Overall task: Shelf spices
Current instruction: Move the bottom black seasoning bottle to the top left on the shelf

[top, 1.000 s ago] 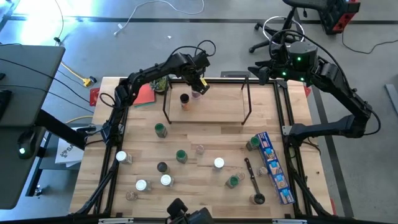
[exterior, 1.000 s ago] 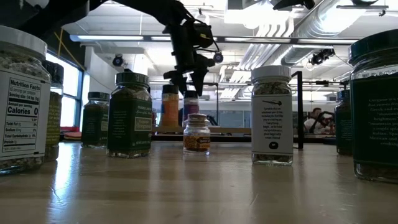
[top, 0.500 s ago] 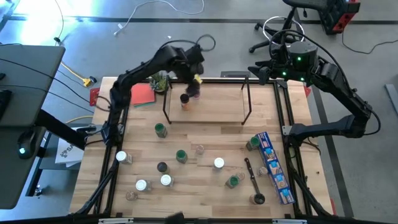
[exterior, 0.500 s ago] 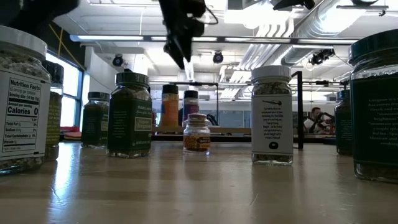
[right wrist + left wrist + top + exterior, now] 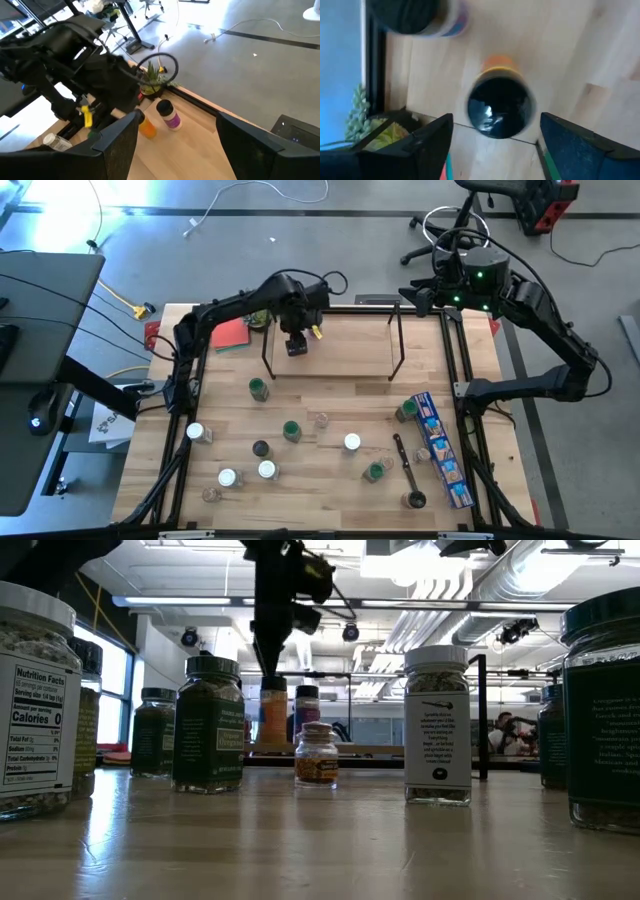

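The left gripper point(image 5: 295, 340) hangs spread and empty above the shelf point(image 5: 330, 350), the orange jar point(image 5: 500, 107) directly beneath it between the fingers and touching neither. Judged from this, lift straight up so neither finger clips the cap. At its 2 o'clock in the right wrist view stands a purple-labelled jar point(image 5: 169, 114); the right gripper point(image 5: 420, 292) waits released at the worktop's far right corner.
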### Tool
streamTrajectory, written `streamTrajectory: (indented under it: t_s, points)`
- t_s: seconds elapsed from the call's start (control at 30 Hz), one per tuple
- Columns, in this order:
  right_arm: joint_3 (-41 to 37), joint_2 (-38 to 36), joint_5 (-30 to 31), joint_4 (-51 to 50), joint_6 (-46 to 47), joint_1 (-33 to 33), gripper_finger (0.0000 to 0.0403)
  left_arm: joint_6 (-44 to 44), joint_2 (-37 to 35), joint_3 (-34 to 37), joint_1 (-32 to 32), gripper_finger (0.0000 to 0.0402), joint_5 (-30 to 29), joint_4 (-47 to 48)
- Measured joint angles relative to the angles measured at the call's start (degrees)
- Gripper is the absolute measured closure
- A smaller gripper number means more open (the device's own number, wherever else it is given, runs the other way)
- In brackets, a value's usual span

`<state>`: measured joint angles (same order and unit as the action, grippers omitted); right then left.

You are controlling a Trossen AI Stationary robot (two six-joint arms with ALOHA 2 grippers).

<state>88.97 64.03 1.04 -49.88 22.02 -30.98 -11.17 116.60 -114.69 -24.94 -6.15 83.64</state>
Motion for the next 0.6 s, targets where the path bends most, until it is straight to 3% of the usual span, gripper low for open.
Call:
streamTrajectory:
  t_s: [0.33,0.6]
  points:
    - [0.00,0.00,0.00,-0.33,0.02,0.00,0.0139,0.50,-0.03,4.09,-0.31,0.0112,0.46,-6.28]
    - [0.00,0.00,0.00,-0.49,0.02,0.00,0.0139,0.56,-0.03,7.12,-1.05,0.0180,0.40,-6.40]
